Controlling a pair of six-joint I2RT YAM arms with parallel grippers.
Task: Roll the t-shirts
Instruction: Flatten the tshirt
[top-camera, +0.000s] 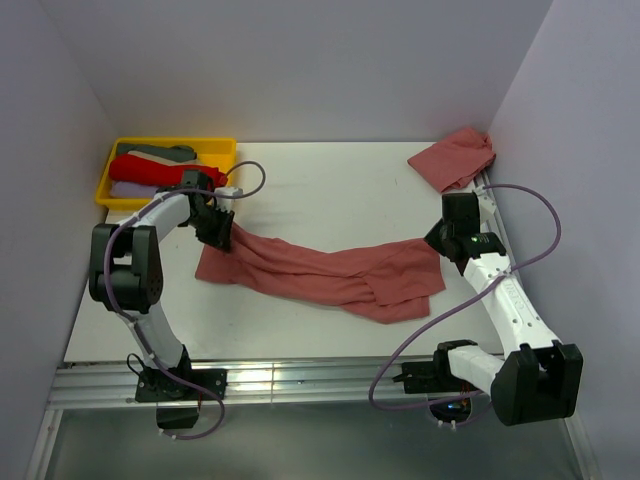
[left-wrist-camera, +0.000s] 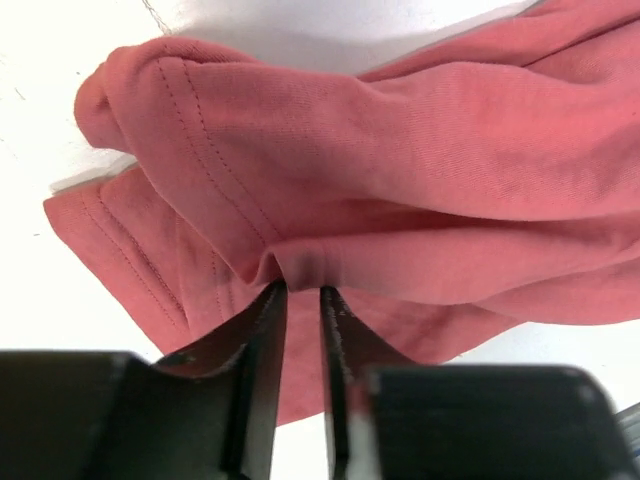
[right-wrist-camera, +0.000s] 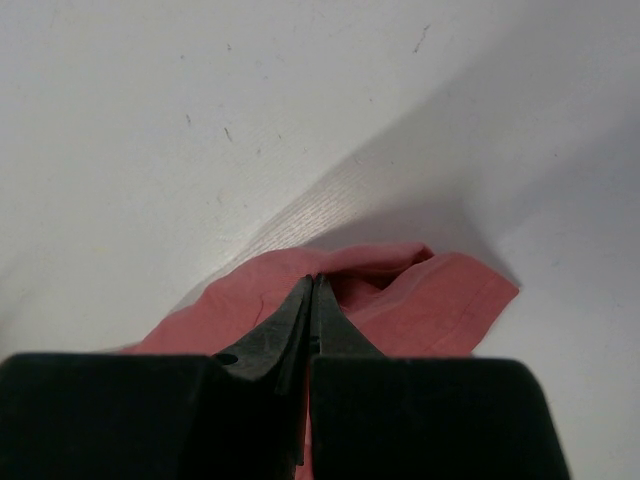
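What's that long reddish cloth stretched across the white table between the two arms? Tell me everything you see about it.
It is a dusty salmon-red t-shirt of soft thin cloth with stitched hems, bunched lengthwise into a wrinkled, sagging band across the white table. The left gripper is slightly open at a gathered fold at its left end; the right gripper, jaws shut, appears to pinch its right end. Its middle rests on the table.

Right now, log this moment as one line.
left gripper: slightly open at salmon-red cloth t-shirt | right gripper: shut at its other end | second salmon tee: crumpled, far right
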